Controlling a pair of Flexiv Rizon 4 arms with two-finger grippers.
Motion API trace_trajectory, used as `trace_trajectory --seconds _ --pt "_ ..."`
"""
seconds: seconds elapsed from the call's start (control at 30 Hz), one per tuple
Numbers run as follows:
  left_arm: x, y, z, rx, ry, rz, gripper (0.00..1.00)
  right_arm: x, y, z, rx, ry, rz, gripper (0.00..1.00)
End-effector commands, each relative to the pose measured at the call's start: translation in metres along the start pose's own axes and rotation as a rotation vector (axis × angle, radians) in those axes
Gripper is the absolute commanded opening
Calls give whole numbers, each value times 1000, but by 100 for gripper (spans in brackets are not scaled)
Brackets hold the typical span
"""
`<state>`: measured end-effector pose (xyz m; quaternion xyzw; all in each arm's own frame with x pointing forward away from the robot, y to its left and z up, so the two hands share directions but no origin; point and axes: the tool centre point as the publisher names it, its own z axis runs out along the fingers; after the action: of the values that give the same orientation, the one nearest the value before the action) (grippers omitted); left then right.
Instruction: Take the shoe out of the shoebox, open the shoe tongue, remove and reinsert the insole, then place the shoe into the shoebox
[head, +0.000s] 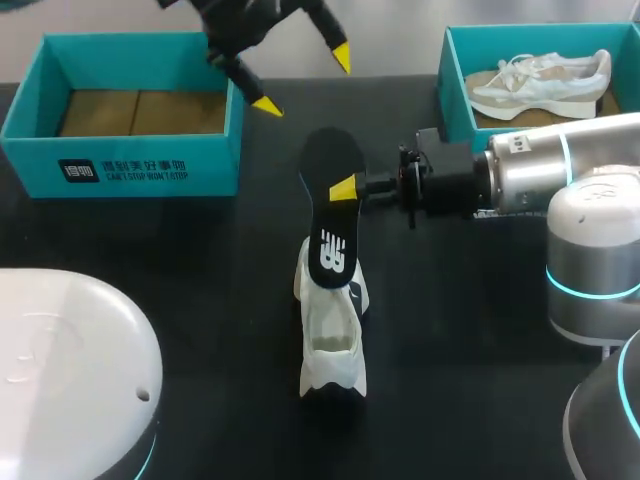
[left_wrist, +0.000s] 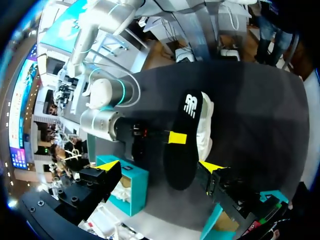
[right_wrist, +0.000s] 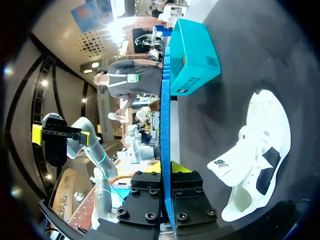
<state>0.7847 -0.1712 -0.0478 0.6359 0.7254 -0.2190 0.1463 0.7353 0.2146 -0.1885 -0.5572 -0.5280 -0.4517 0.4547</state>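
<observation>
Two grippers are in play, and the right gripper (head: 345, 190) has the prize: its fingers are clamped flat on the black insole (head: 333, 205), pinching it through its thickness at one side edge, near mid-length. The right wrist view shows the insole edge-on between those fingers. The insole hangs above the table (head: 180, 260), its logo end over the white shoe (head: 333, 335); whether it touches the shoe, I cannot tell. The shoe sits on the table between the two boxes, well apart from the empty shoebox (head: 120, 165).

The left gripper (head: 305, 81) hovers beyond the insole's far end, fingers spread wide, gripping nothing.

As for handling, the insole looks thin, light and floppy. Held at the middle, both ends are likely to sag or twist, so a grip nearer the leading end should steer it better. The shoe looks light too, with a soft upper, and would probably skid under a push. Its heel collar seems the firmest place for the free gripper to steady it.
</observation>
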Motion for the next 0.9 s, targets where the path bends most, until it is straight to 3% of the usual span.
trace_trajectory --seconds 0.03,0.57,0.73,0.9 --pt "-14 5 2 5 378 15 100 1 0 2 -2 -5 1 0" --pt "-31 13 11 -33 459 73 100 1 0 2 -2 -5 1 0" --pt "-34 15 5 -45 333 107 100 1 0 2 -2 -5 1 0" --pt "-22 13 0 -39 179 110 100 1 0 2 -2 -5 1 0"
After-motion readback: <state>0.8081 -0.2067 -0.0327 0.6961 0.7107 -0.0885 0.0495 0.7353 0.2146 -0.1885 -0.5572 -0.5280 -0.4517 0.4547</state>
